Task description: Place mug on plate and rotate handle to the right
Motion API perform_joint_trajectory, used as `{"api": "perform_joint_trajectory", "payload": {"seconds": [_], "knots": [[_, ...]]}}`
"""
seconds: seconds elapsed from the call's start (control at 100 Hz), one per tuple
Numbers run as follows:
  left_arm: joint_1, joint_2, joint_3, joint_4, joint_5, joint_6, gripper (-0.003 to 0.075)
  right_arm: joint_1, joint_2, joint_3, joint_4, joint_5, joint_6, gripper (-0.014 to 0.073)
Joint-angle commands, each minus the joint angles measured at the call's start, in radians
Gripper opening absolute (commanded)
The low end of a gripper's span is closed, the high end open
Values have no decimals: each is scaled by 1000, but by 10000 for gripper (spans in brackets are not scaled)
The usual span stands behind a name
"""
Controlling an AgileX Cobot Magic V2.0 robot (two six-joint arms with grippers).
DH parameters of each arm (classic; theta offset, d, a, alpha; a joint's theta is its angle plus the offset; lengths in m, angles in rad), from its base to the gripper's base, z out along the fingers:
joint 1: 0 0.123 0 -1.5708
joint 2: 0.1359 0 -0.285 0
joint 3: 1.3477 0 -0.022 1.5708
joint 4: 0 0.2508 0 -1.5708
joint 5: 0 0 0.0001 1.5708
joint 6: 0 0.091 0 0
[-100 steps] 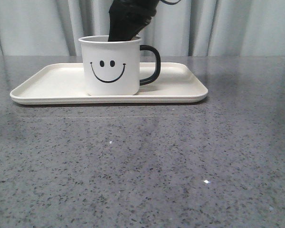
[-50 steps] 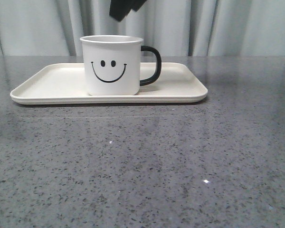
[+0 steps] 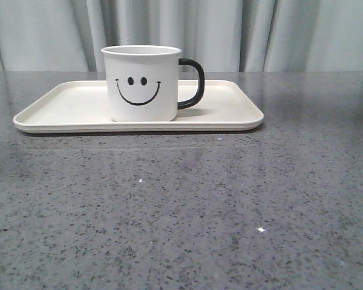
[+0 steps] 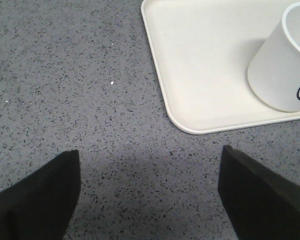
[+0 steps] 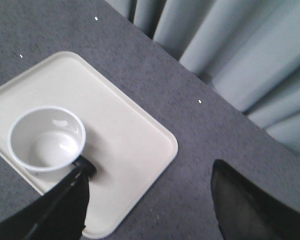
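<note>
The white mug (image 3: pixel 142 84) with the black smiley face stands upright on the cream plate (image 3: pixel 230 112), near the plate's middle. Its black handle (image 3: pixel 195 84) points right. No gripper shows in the front view. My right gripper (image 5: pixel 150 205) is open and empty, high above the plate's (image 5: pixel 135 140) right end, looking down into the empty mug (image 5: pixel 47 137). One finger covers part of the handle (image 5: pixel 85 167). My left gripper (image 4: pixel 150 195) is open and empty above bare table, near a corner of the plate (image 4: pixel 200 75), apart from the mug (image 4: pixel 285 65).
The grey speckled tabletop (image 3: pixel 181 211) stretches in front of the plate. A pale grey curtain (image 3: pixel 260 33) hangs along the table's far edge and also shows in the right wrist view (image 5: pixel 240 45).
The black gripper that reached into the mug's mouth has risen and left the front view at the top. The mug and plate have stayed in place.
</note>
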Motion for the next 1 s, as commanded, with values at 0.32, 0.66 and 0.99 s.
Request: {"api": "perform_joint_trajectory", "payload": {"seconds": [0.32, 0.66, 0.99], "knots": [[3, -11, -25, -11, -72, -6, 554, -6, -603, 806, -257, -475, 325, 510], [3, -11, -25, -11, -71, -6, 554, -6, -872, 1239, -347, -598, 549, 510], [3, -11, -25, -11, -71, -6, 534, -6, -941, 1345, -347, -778, 573, 510]]}}
